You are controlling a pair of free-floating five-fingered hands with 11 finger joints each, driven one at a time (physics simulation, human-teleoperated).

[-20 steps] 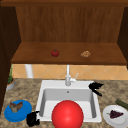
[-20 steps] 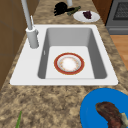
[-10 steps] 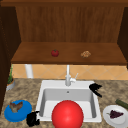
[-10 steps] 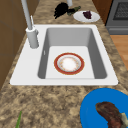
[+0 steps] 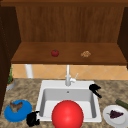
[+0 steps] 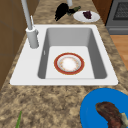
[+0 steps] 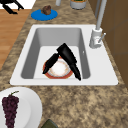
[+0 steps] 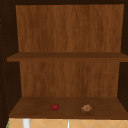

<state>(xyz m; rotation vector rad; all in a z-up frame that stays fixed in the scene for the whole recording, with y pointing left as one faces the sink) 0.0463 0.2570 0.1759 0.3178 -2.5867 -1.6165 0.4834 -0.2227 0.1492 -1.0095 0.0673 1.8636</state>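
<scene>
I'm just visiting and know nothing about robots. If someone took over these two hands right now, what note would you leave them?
Right hand: open, holding nothing, in the air over the right rim of the sink, its fingers pointing toward the white plate of grapes.
Left hand: at the sink's front left corner, beside the blue plate that carries a brown piece of food.
Red bowl: upright on the sink floor, with neither hand touching it.
Done: nothing has been picked up.
Left: the bowl and both plates all lie untouched.
</scene>
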